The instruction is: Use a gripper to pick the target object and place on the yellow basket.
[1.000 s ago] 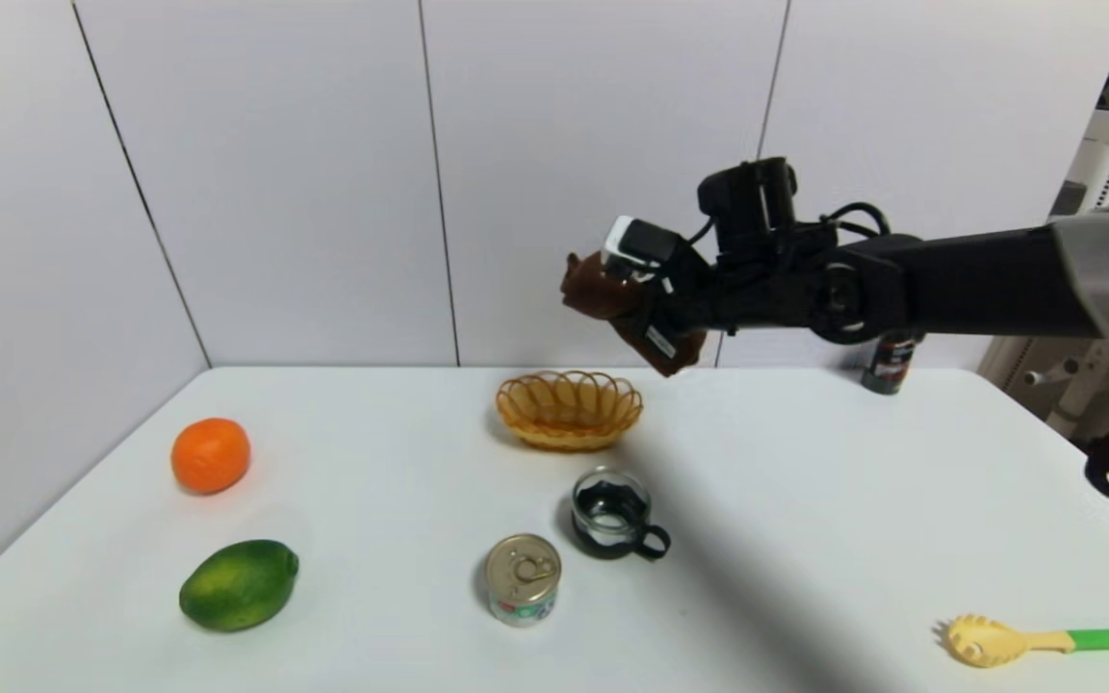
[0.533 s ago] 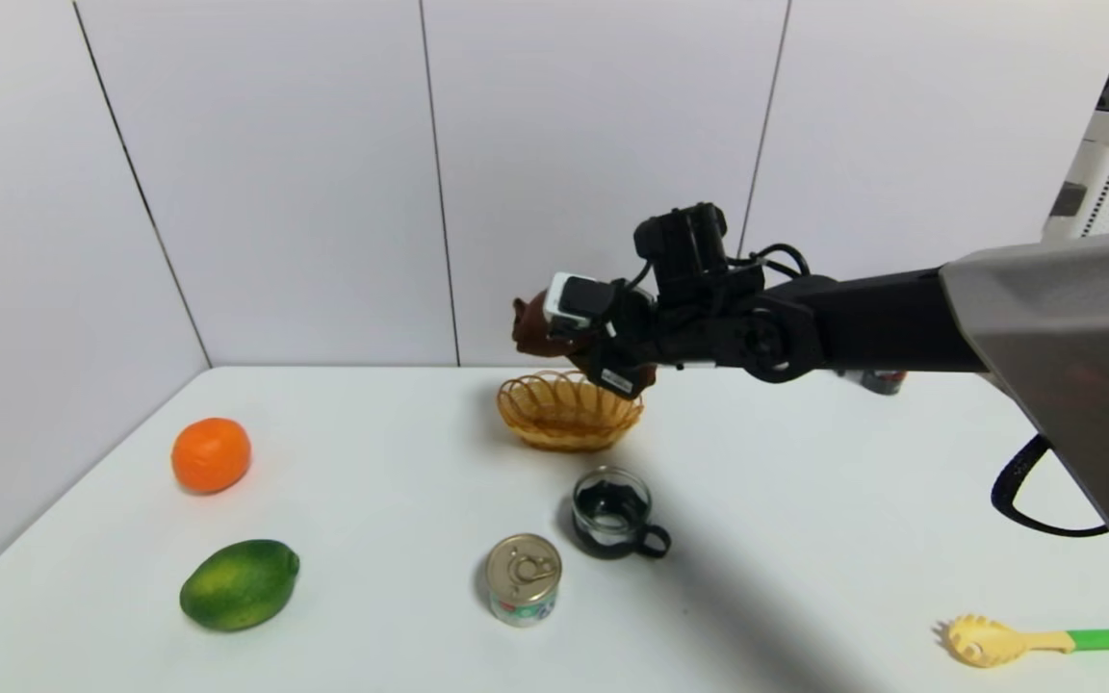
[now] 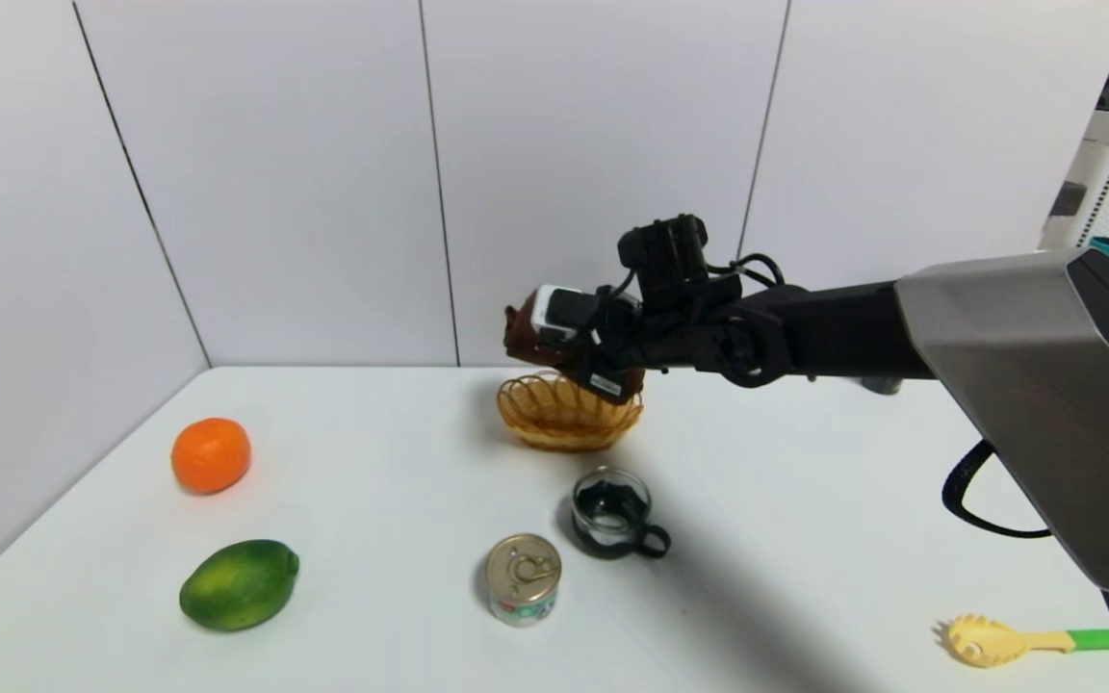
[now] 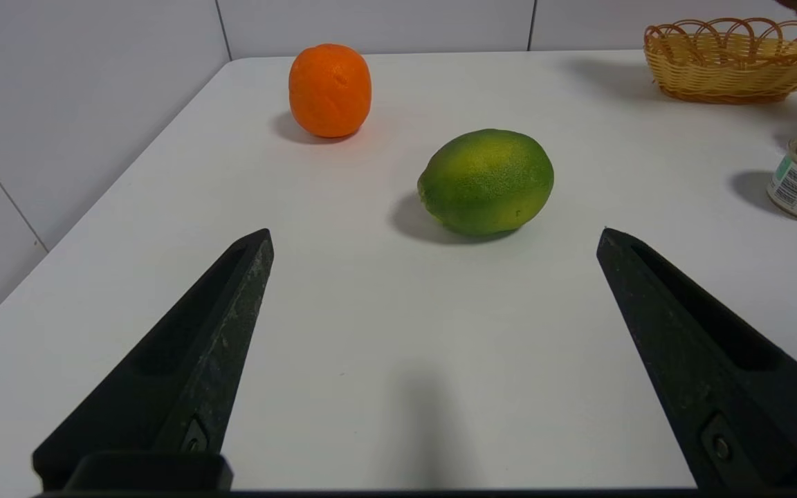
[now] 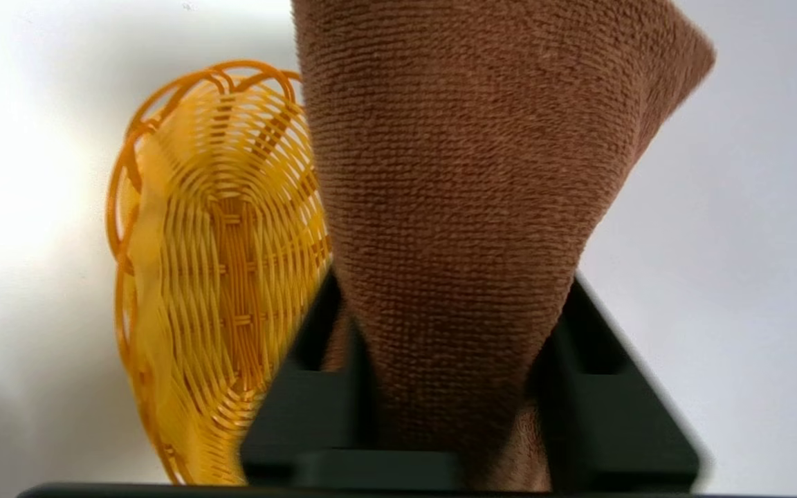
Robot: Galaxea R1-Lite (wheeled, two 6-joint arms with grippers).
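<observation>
The left gripper (image 4: pixel 433 238) waits with fingers spread over bare table near the green fruit (image 3: pixel 240 585), with the orange (image 3: pixel 212 455) farther back toward the left edge. Open tabletop runs from these to the tin (image 3: pixel 523 578), the glass cup (image 3: pixel 610 511) and the yellow basket (image 3: pixel 569 414) by the back edge. Above that basket, the right gripper (image 5: pixel 450 366) has the brown towel (image 5: pixel 468 180) between its fingers, with open table to the right as far as the pasta spoon (image 3: pixel 997 641).

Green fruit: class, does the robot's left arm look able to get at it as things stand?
Probably yes: the left end effector is open and faces the fruit, with only bare table visible between them.
</observation>
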